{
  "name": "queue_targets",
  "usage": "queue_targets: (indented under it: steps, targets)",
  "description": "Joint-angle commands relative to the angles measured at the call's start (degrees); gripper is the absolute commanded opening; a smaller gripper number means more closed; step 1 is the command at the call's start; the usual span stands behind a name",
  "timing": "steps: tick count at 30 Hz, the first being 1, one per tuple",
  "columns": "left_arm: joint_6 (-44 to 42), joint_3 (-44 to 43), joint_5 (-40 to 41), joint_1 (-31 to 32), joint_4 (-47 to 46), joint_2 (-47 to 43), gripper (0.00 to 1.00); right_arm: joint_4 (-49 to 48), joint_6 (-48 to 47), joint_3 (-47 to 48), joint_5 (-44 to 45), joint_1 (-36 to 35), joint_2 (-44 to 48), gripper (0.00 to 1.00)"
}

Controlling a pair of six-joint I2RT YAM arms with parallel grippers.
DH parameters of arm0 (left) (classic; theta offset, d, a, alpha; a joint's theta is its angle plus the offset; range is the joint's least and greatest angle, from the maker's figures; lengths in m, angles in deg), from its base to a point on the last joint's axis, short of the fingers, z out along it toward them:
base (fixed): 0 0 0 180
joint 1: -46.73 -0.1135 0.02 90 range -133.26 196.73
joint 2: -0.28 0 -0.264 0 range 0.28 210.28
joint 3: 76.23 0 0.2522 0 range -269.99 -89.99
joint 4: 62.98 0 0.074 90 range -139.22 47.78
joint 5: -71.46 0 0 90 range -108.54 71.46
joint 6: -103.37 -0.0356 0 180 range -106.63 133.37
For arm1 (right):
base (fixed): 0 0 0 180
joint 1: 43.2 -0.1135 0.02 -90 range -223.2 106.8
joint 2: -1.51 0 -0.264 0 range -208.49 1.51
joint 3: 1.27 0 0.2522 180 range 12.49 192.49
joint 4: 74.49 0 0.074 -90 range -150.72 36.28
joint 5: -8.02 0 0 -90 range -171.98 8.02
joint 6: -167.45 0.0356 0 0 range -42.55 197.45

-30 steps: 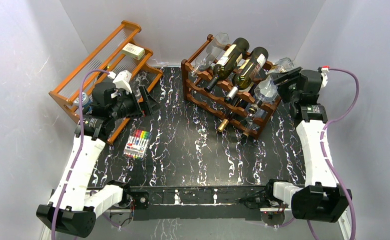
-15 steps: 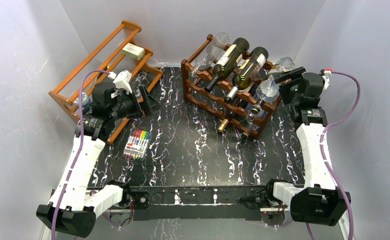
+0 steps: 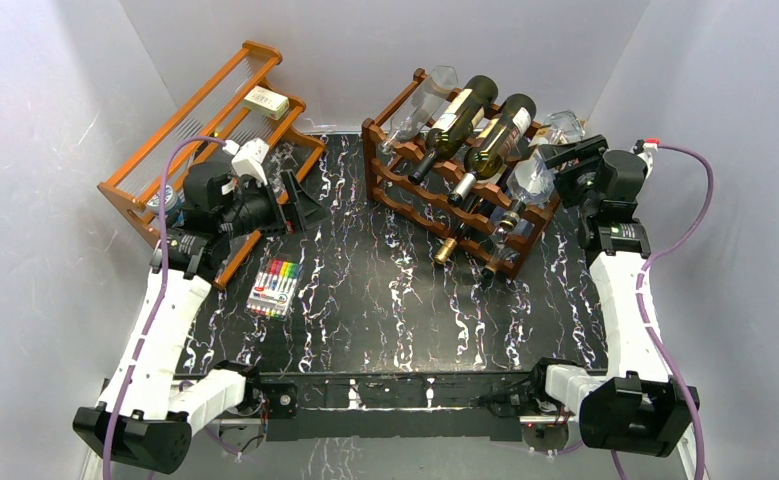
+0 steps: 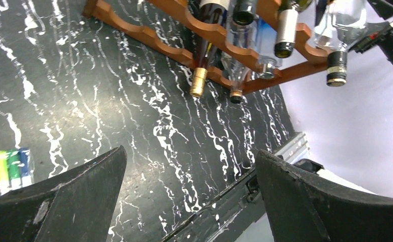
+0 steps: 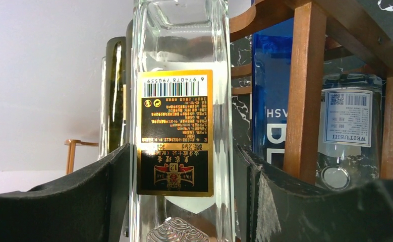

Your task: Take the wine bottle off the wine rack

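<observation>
The wine rack (image 3: pixel 397 188) is dark reddish-brown and stands at the back right, with several bottles lying in its scalloped rails. A clear square wine bottle (image 3: pixel 528 180) with a black-and-gold label lies at the rack's right end. My right gripper (image 3: pixel 557 160) reaches in from the right at the bottle's middle. In the right wrist view both fingers press against the sides of this bottle (image 5: pixel 181 50), with a rack post (image 5: pixel 305 75) just to its right. My left gripper (image 3: pixel 300 205) hangs open over the dark table, far left of the rack, and holds nothing (image 4: pixel 189 156).
A lighter orange shelf (image 3: pixel 165 150) stands at the back left with a small box on it. A pack of coloured markers (image 3: pixel 273 287) lies on the black marbled table near the left arm. White walls close in on both sides and at the back.
The right arm has shifted slightly, and its gripper has turned a little. The clear bottle has barely moved on the rack. The left arm is unchanged.
</observation>
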Motion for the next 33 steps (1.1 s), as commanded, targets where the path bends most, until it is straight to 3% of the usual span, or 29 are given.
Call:
queue_targets:
  steps: [1, 5, 12, 17, 19, 24, 27, 31, 33]
  targets:
    - [0.31, 0.06, -8.42, 1.1, -5.83, 0.43, 0.98, -11.36, 3.63, 5.12, -1.76, 0.42, 4.59, 0.11]
    - [-0.1, -0.33, -8.4, 5.58, -9.72, 2.22, 0.98, -9.99, 6.74, 6.84, -1.96, 0.41, 5.35, 0.11]
    - [-2.95, -0.74, -1.24, 18.05, -17.37, 4.44, 0.98, -7.26, 10.91, 10.81, -5.03, 0.37, 4.83, 0.11]
    - [-10.35, 0.49, 5.52, 26.15, -24.39, 5.9, 0.98, -4.23, 12.6, 12.98, -7.18, 0.41, 4.19, 0.1]
    - [-14.25, 4.08, 6.16, 28.67, -31.76, 5.0, 0.98, -3.81, 13.64, 13.18, -8.26, 0.39, 4.18, 0.1]
    - [-29.07, 16.92, 5.6, 34.45, -60.13, 1.71, 0.98, -1.39, 15.51, 15.05, -12.92, 0.4, 3.07, 0.09]
    - [-43.0, 19.19, 3.04, 37.28, -68.41, 4.37, 0.98, -0.09, 16.76, 15.38, -16.06, 0.42, 2.64, 0.08]
    - [-61.34, 19.15, 9.81, 43.18, -76.75, 10.62, 0.98, 3.39, 17.02, 16.34, -18.46, 0.43, 2.36, 0.07]
    - [-66.22, 18.45, 11.83, 44.43, -83.65, 14.62, 0.98, 5.01, 16.9, 16.62, -19.23, 0.42, 2.18, 0.07]
